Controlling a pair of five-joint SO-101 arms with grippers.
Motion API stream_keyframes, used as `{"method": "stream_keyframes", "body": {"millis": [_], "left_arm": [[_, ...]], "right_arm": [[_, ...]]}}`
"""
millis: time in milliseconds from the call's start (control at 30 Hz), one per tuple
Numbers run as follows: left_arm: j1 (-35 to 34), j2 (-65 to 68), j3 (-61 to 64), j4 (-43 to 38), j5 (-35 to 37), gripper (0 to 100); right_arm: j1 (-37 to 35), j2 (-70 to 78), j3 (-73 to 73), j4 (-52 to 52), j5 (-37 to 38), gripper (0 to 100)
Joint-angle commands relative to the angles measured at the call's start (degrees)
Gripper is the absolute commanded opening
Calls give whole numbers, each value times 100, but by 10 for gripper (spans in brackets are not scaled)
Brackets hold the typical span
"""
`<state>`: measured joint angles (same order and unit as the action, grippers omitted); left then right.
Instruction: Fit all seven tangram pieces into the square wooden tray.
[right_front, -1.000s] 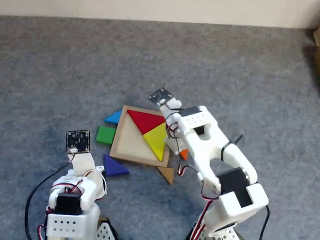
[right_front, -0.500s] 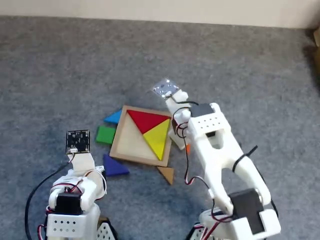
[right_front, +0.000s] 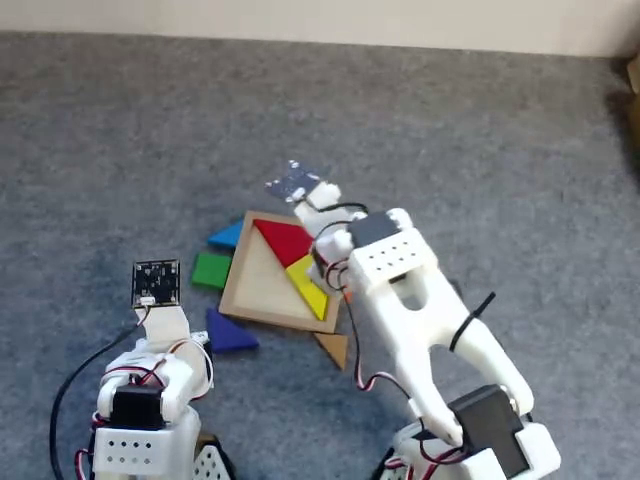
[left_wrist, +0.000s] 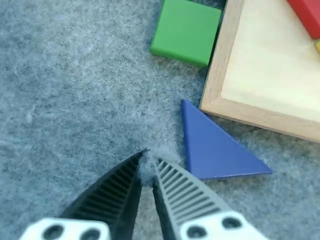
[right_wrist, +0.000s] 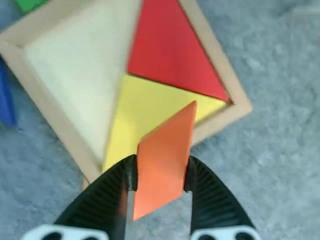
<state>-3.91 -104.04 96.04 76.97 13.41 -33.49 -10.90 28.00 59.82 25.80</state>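
The square wooden tray (right_front: 235, 290) lies mid-table with a red triangle (right_front: 283, 240) and a yellow triangle (right_front: 305, 283) in its right half; its left half is bare. My right gripper (right_wrist: 159, 167) is shut on an orange parallelogram (right_wrist: 162, 157), held above the yellow triangle (right_wrist: 142, 112) near the tray's rim (right_wrist: 222, 82). In the high view the right arm (right_front: 385, 255) covers the tray's right edge. My left gripper (left_wrist: 148, 162) is shut on nothing, resting on the carpet just beside the dark blue triangle (left_wrist: 215, 150).
Loose on the grey carpet: a green square (right_front: 211, 269) and a light blue triangle (right_front: 228, 235) left of the tray, the dark blue triangle (right_front: 228, 333) below its left corner, a brown triangle (right_front: 333, 347) below its right corner.
The right arm has swung left from beside the tray's right edge to over the tray, carrying the orange parallelogram. The left arm has not moved.
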Motion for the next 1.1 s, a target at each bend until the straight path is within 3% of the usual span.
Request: {"method": "stream_keyframes", "body": {"millis": [0,267,633,1067], "left_arm": [[-48,-57,119,26,-9,5],[-48,-57,119,26,-9,5],[-48,-57,119,26,-9,5],[-48,-57,119,26,-9,5]], "right_arm": [[-479,-295,-400,-620,-290,37],[-1121,-286,330,-1771,-325,37],[-1156,-286,1218,-2765,-281,37],[-1130,-286,1780,-2862,-273,68]]}}
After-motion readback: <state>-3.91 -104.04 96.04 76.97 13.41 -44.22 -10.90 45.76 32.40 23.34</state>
